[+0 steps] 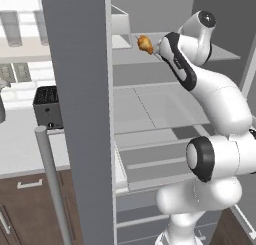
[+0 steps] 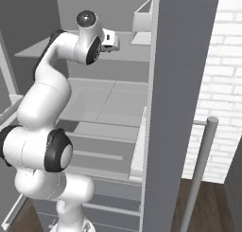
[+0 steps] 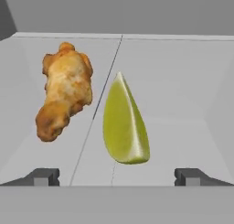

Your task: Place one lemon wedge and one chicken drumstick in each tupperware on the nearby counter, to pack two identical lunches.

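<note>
Open pincer faces a chicken drumstick beside a lemon wedge on a fridge shelf.

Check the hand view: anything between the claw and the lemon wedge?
Nothing visible. The claw is open, and the lemon wedge lies straight ahead between its tips on bare grey shelf. The drumstick lies left of the wedge, apart from it and off the line of approach.

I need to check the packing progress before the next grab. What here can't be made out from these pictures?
- Tupperware: the fridge door blocks most of the counter in the left base view.
- Lemon wedge: the arm covers its shelf spot in both base views.
- Gripper: cut to its tips in the hand view.
- Chicken drumstick: underside hidden.
</note>
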Controlling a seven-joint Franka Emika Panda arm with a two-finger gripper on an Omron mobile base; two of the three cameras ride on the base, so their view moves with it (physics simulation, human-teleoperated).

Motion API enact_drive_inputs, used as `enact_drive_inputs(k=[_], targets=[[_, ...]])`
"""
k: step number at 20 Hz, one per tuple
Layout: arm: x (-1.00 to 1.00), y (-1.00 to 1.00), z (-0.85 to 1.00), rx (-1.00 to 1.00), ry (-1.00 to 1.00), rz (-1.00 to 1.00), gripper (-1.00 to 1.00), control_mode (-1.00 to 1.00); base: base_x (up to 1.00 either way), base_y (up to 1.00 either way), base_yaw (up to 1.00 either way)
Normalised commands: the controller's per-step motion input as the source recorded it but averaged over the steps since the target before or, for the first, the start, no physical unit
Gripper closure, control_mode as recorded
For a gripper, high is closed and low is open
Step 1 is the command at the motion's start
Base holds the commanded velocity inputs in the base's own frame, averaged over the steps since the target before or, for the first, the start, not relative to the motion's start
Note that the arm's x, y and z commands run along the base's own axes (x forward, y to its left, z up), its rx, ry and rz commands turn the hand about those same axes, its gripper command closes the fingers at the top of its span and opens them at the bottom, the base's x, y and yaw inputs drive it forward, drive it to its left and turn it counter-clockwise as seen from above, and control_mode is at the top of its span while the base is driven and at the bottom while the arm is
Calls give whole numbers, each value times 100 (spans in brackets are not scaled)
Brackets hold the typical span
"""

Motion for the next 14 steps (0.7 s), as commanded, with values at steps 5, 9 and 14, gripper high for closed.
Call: enact_drive_inputs(k=[5, 9, 14], targets=[[56, 0, 1, 0, 5, 7, -100, -100, 0, 0, 0], [36, -2, 3, 0, 4, 1, -100, -100, 0, 0, 0], [18, 0, 7, 0, 1, 0, -100, -100, 0, 0, 0]])
